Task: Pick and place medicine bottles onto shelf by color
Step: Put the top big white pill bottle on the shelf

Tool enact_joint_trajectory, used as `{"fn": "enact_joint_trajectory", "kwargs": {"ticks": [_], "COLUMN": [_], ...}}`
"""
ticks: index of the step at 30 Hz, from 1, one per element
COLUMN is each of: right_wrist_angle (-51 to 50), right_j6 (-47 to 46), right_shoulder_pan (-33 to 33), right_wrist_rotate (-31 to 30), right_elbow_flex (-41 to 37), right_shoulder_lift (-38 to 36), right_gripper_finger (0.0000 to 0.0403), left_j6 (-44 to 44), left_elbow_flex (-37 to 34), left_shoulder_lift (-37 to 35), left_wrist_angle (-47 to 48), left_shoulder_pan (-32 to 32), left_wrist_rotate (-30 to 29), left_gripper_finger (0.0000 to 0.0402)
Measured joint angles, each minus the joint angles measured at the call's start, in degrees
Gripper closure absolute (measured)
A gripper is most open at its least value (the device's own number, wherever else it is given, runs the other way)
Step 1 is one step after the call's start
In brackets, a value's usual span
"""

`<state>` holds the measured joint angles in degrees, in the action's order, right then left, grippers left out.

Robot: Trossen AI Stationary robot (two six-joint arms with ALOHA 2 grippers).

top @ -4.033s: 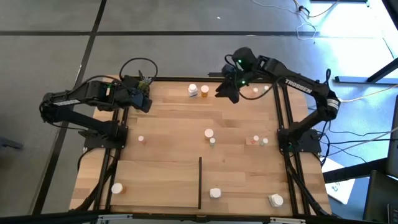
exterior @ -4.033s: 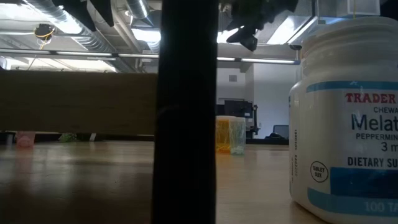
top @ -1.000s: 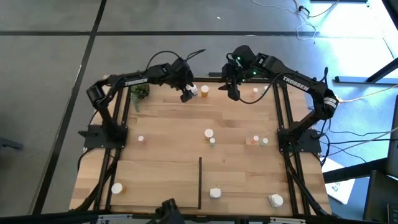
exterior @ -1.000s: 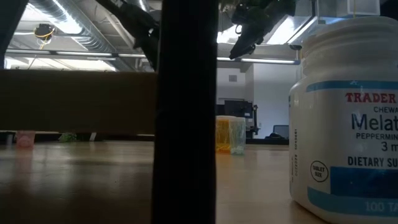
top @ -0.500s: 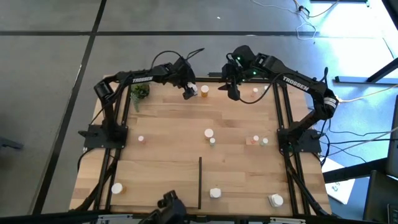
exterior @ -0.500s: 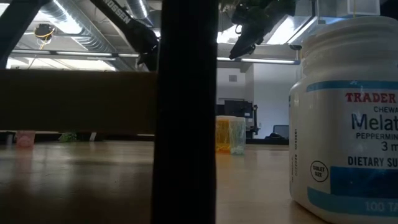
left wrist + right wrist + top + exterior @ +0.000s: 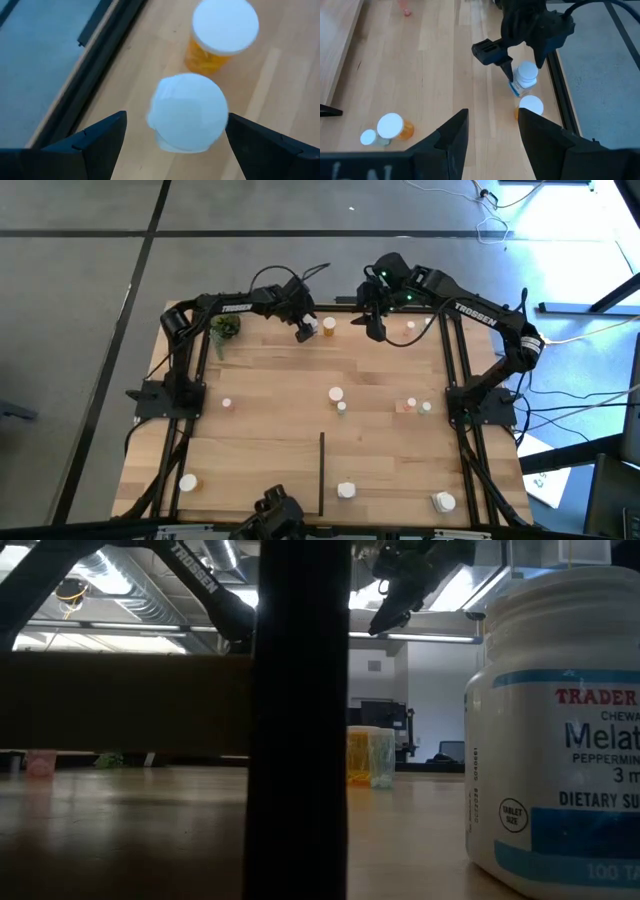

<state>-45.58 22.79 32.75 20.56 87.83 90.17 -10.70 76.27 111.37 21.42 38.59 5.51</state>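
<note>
Left gripper [image 7: 304, 332], in the upper middle of the high view, is what we are watching: over the past few seconds we are seeing its arm swing across from beside the potted plant [image 7: 224, 328] at the upper left, and it is now settling over the white bottle [image 7: 311, 326] at the table's top edge. Its jaws are standing wide apart and holding nothing; in the left wrist view the fingers [image 7: 90, 145] are flanking the white bottle [image 7: 187, 112] without touching it, with an orange bottle [image 7: 220, 35] just beside it. We are judging this to mean that the reach is done and the close on the white bottle is the next step, so no bottle is being carried yet.

Moving rightward, the orange bottle [image 7: 329, 326] is sitting just beside the white one. Right gripper [image 7: 374, 330] is hanging near the top edge too, jaws partly open and empty, and has not shifted over the last second. Other bottles are lying scattered mid-board and along the lower edge, either side of the black divider strip [image 7: 321, 472]
</note>
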Motion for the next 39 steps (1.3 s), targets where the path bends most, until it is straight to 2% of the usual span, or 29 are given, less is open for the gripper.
{"fn": "enact_joint_trajectory", "kwargs": {"ticks": [17, 23, 29, 39], "right_wrist_angle": [0.1, 0.1, 0.1, 1.0], "right_j6": [0.0, 0.0, 0.0, 0.0], "right_shoulder_pan": [0.0, 0.0, 0.0, 0.0], "right_wrist_rotate": [0.0, 0.0, 0.0, 0.0], "right_elbow_flex": [0.0, 0.0, 0.0, 0.0], "right_shoulder_lift": [0.0, 0.0, 0.0, 0.0], "right_gripper_finger": [0.0228, 0.0228, 0.0228, 0.0228], "left_j6": [-0.1, -3.9, -4.9, -3.2], "left_elbow_flex": [0.0, 0.0, 0.0, 0.0], "left_shoulder_lift": [0.0, 0.0, -0.1, -0.1], "left_wrist_angle": [-0.3, -0.4, -0.7, -1.3], "left_shoulder_pan": [-3.3, -4.2, -4.1, -4.9], "left_wrist_rotate": [-1.6, -1.8, -6.6, -8.3], "left_gripper_finger": [0.0072, 0.0072, 0.0072, 0.0072]}}
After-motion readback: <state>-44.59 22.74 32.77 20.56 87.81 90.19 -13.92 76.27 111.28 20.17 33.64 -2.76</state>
